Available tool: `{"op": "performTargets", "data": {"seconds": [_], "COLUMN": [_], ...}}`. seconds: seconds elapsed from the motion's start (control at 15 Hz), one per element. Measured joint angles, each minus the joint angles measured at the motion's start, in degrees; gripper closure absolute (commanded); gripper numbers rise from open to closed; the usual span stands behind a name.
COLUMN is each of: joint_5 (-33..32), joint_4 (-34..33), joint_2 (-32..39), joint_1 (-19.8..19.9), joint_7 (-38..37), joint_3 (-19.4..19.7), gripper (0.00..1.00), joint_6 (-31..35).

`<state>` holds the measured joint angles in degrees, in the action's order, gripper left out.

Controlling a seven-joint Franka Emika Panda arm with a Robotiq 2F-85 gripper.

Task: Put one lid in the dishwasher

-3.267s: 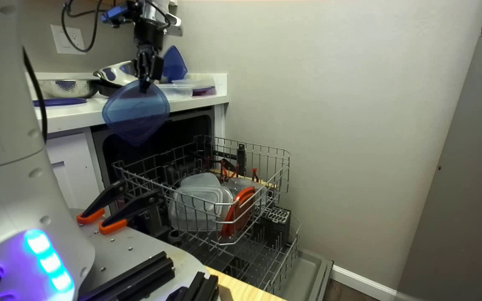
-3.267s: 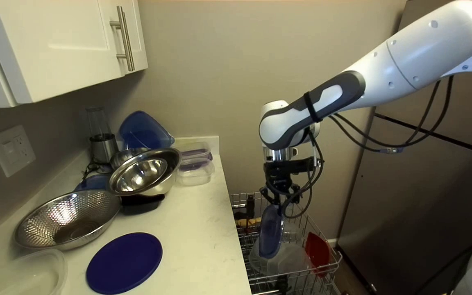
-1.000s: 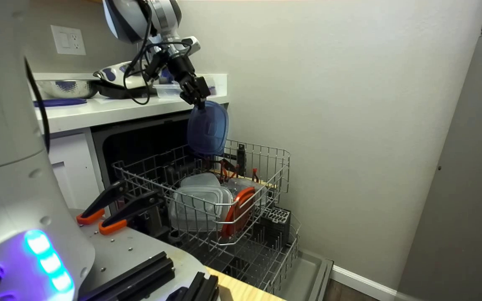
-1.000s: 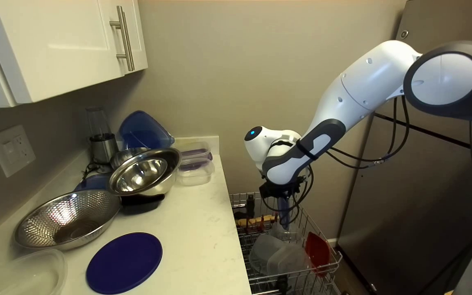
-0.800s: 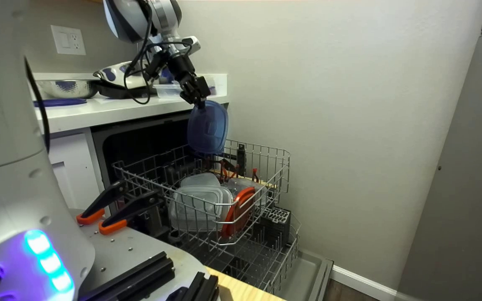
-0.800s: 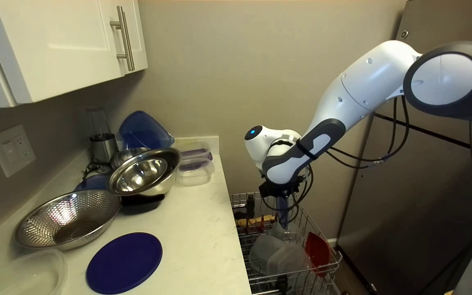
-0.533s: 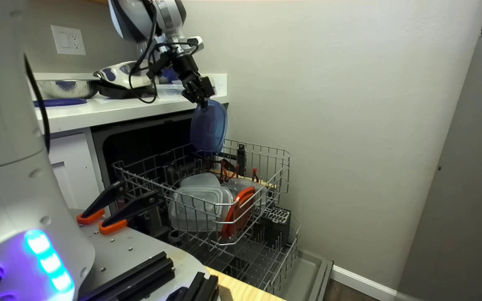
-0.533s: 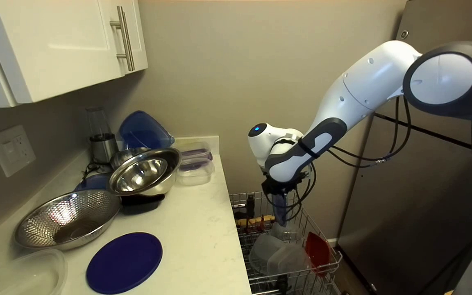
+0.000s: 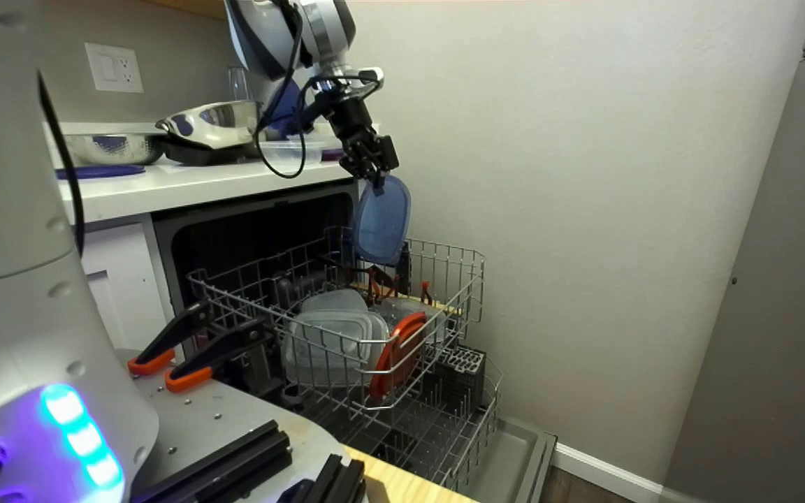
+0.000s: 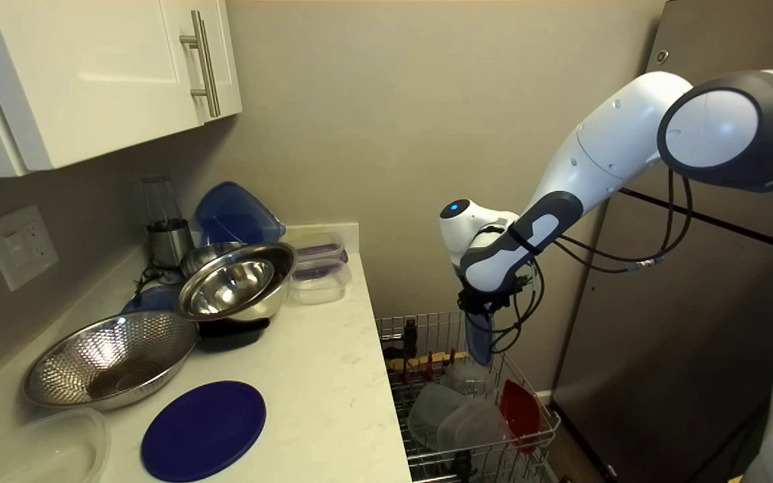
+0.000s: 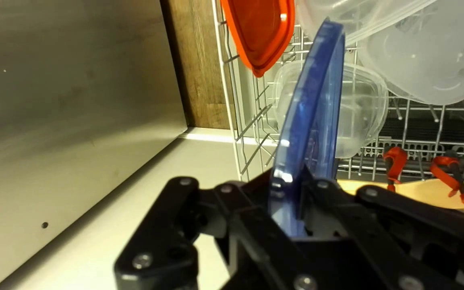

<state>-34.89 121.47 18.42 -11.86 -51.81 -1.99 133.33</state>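
Though thin, glossy rounded plastic lid (image 9: pixel 383 220) in the pinching claw (image 11: pixel 290 197), near wire-racked dishwasher (image 9: pixel 256 234).

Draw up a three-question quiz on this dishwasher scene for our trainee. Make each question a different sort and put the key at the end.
1. Open question: What is the gripper holding?

2. True or false: The upper rack is pulled out of the dishwasher.

3. Multiple choice: Where is the red-orange lid?
A) on the counter
B) in the gripper
C) in the upper rack

Key
1: a blue lid, pinched near its edge.
2: true.
3: C.
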Motion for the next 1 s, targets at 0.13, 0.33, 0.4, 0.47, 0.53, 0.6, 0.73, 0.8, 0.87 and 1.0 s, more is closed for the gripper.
{"op": "performTargets", "data": {"seconds": [0.13,0.33,0.4,0.47,0.53,0.6,0.73,0.8,0.87,1.0], "joint_5": [0.78,0.85,0.82,0.72,0.66,0.49,0.35,0.37,0.38,0.38], "joint_4": [1.06,1.24,0.94,0.44,-0.31,-1.31,-3.84,-4.53,-4.63,-4.62], "joint_2": [0.27,0.86,0.96,1.05,1.20,1.49,2.66,3.16,3.34,3.38], "joint_1": [0.96,1.63,1.71,1.76,1.77,1.77,1.73,1.71,1.70,1.62], "joint_7": [0.77,4.52,6.07,7.54,8.96,10.13,11.26,11.25,11.25,11.25], "joint_3": [0.70,1.66,2.14,2.68,3.24,3.69,4.23,4.30,4.30,4.30], "gripper": [0.96,0.96,0.96,0.96,0.96,0.96,0.95,0.95,0.95,0.95], "joint_6": [2.19,3.84,3.82,3.56,3.13,2.18,0.29,0.16,0.17,0.17]}}
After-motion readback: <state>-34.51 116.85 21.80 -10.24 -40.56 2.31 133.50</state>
